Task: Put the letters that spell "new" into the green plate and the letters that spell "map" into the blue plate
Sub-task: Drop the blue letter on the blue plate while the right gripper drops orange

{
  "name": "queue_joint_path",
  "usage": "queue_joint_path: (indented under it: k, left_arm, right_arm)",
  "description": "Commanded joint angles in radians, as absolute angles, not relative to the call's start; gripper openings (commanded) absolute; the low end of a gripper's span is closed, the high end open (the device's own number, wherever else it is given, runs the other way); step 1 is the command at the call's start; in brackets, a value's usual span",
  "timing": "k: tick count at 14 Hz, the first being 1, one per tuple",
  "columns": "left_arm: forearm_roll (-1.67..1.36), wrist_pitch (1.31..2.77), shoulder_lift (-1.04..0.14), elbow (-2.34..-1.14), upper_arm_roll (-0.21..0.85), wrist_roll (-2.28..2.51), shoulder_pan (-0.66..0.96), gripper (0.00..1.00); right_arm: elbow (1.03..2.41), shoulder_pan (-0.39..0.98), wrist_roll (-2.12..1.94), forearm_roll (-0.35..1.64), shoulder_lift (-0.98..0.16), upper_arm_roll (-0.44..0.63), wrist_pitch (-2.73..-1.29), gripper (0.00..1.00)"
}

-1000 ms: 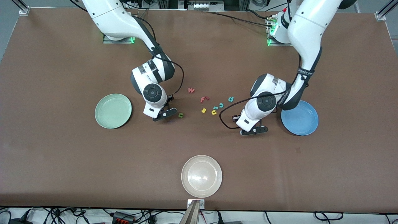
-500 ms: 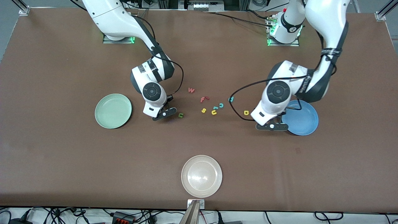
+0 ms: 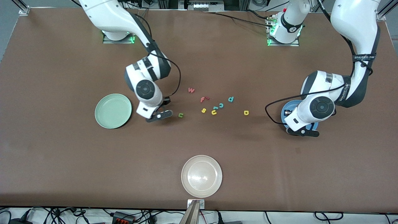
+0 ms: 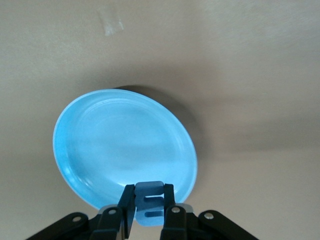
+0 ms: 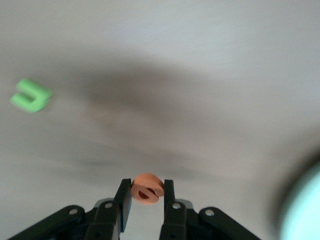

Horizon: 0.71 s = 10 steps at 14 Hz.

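Front view shows the letters scattered mid-table: the pinkish-red w [image 3: 191, 90] lies farthest from the camera, the dark green n [image 3: 180, 115] sits alone toward the right arm's end, the teal p [image 3: 230, 99] and the yellow a [image 3: 246, 112] lie toward the left arm's end, and among them rest the red f [image 3: 203, 99], yellow s [image 3: 203, 110], yellow u [image 3: 214, 112] and teal c [image 3: 221, 105]. The green plate [image 3: 107, 119], round and pale mint, lies toward the right arm's end; the blue plate [image 3: 313, 125], round and mid-blue, lies toward the left arm's end, largely hidden under that arm's wrist. The whitish-beige plate [image 3: 201, 176] sits nearest the camera. The left arm bends down from its base so the left gripper [image 4: 149, 200] hangs over the blue plate's rim, its fingers pinched on the blue m [image 4: 150, 202]. The right arm folds low at the elbow, and the right gripper [image 5: 146, 192] hovers over bare table between the green plate and the n, clamped on the orange e [image 5: 147, 188].
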<state>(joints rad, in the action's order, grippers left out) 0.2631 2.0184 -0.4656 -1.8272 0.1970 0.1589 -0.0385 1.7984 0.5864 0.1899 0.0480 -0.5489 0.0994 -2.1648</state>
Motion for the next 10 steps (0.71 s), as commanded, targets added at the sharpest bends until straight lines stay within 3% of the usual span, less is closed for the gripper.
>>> queue_joint_path:
  k: [1,2,3,7,10]
  left_arm:
    - [0.279,2.153,-0.462,-1.926,0.213,0.127,-0.069,0.21]
    - [0.279,2.189,-0.466,-1.945,0.213,0.127,-0.069,0.43]
    - [0.279,2.2,-0.472,-1.947,0.213,0.126,-0.066,0.99]
    - [0.276,2.192,-0.462,-1.93,0.227,0.132,-0.055,1.0]
    - [0.267,2.187,-0.469,-1.905,0.36,0.172,-0.049,1.0]
  right_arm:
    - [1.818,0.507,0.166,0.055,-0.476,0.179,-2.088,0.02]
    - [1.822,0.47,0.149,0.054,-0.471,0.184,-2.082,0.02]
    - [1.825,0.433,0.144,0.054,-0.472,0.184,-2.062,0.02]
    - [1.845,0.345,0.147,0.054,-0.512,0.186,-2.052,0.03]
    - [1.848,0.339,0.156,0.058,-0.564,0.186,-2.06,0.04]
